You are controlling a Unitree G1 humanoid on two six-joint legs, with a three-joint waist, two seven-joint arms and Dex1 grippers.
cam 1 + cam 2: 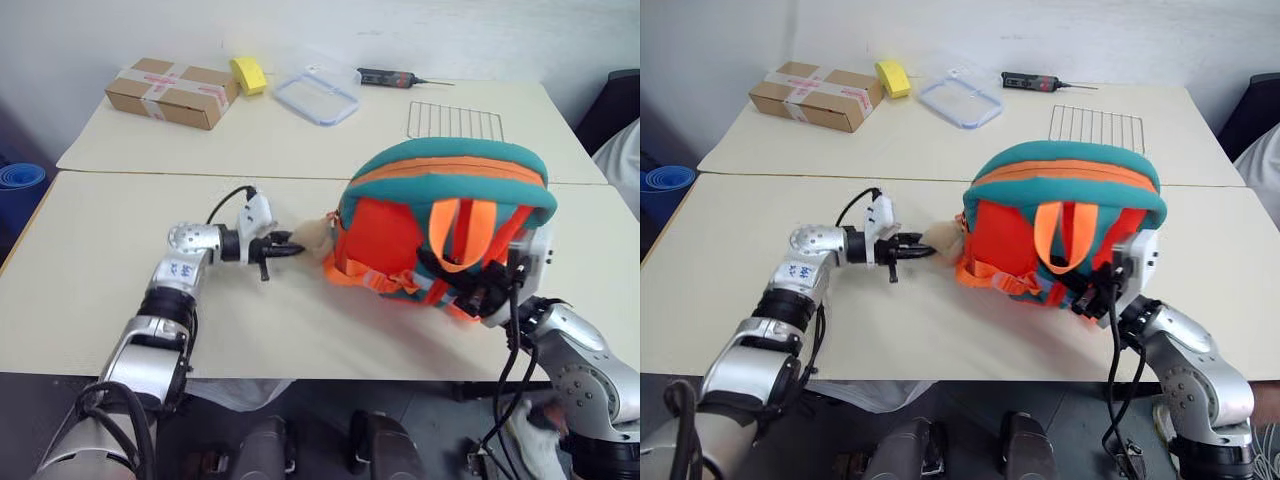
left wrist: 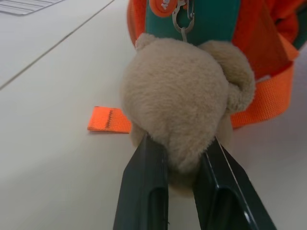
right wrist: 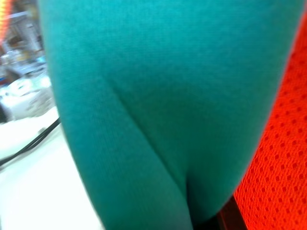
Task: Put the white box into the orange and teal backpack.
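Two cream tables (image 1: pixel 150 310) pushed edge to edge. The orange and teal backpack (image 1: pixel 440 225) sits on the near one, right in front of the left gripper (image 1: pixel 290 248). Way beyond it on the far table: a taped cardboard box (image 1: pixel 172 91), yellow sponge (image 1: pixel 248 74), clear blue-rimmed lid (image 1: pixel 316 97), wire rack (image 1: pixel 455 121), black tool (image 1: pixel 390 77).

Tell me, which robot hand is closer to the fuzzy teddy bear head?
The left. The left gripper has its fingers around the bear head. The right gripper is at the right end of the backpack, gripping its teal fabric.
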